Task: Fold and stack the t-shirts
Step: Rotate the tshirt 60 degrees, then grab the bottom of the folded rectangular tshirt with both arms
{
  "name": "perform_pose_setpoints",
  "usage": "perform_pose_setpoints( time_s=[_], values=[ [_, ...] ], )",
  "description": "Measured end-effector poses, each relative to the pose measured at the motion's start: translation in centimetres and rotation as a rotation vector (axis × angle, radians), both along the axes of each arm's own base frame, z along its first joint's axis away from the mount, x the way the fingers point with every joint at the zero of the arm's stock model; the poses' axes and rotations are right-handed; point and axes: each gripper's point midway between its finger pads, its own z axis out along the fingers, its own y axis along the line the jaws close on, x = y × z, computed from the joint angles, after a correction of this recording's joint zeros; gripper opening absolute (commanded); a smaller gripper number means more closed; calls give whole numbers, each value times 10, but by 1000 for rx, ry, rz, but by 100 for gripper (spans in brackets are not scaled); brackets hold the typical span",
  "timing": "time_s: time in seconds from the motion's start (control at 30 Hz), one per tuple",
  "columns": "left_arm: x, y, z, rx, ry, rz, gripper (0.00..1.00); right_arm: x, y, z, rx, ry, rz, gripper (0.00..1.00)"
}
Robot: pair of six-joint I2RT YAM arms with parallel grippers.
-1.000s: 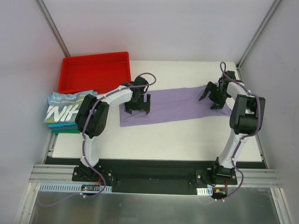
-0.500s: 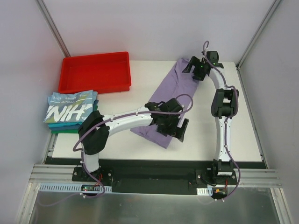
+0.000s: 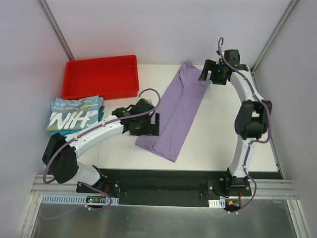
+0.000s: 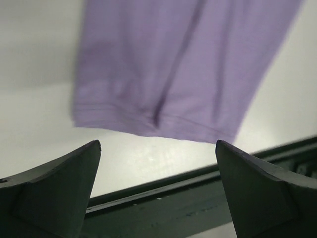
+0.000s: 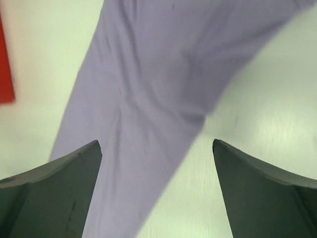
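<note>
Folded t-shirts (image 3: 74, 116) sit stacked at the table's (image 3: 213, 134) 9 o'clock edge; the left gripper (image 3: 153, 126), fingers apart and empty, hovers at 8 o'clock of the diagonal lavender t-shirt (image 3: 178, 106), with the right gripper (image 3: 207, 78), likewise spread, at 1 o'clock.

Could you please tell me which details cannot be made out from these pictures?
1. Folded stack, top view: only the top shirt's face shows; those beneath are just teal and green edges, so their count is unclear.
2. Lavender shirt, left wrist view: blurred, and cut off by the top edge.
3. Red tray, right wrist view: only a sliver shows at the left edge.
</note>
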Motion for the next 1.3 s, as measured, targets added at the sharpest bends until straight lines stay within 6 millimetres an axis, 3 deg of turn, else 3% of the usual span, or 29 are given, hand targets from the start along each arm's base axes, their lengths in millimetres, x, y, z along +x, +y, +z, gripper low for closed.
perform_pose_setpoints(
  time_s=[0.1,0.2,0.33,0.43,0.57,0.7,0.8,0.87,1.03,1.17,1.23,1.3],
  values=[
    [14,54,-19,46,36,155,99,-56,-6,29,-98,-44,41,96],
    [22,89,-37,92,73,264,96,-128,17,39,-181,-104,133,96],
    [26,104,-48,114,103,312,92,-242,87,6,-197,-87,397,97],
    [25,104,-57,112,129,310,88,-313,121,-29,-210,-14,579,99],
    [20,101,-78,124,186,298,78,-369,148,-50,-247,28,731,93],
    [15,95,-98,128,256,282,66,-403,171,-57,-282,18,852,83],
    [13,93,-105,126,274,278,58,-417,178,-73,-327,42,900,76],
    [13,93,-106,123,271,277,56,-418,178,-84,-348,56,904,70],
    [11,95,-108,123,269,282,38,-421,169,-116,-399,110,905,60],
    [11,94,-110,117,268,285,18,-416,173,-120,-410,81,894,47],
    [11,93,-110,108,267,287,0,-412,172,-121,-437,65,882,40],
    [11,90,-112,91,270,287,0,-410,171,-122,-466,44,871,29]
  ],
)
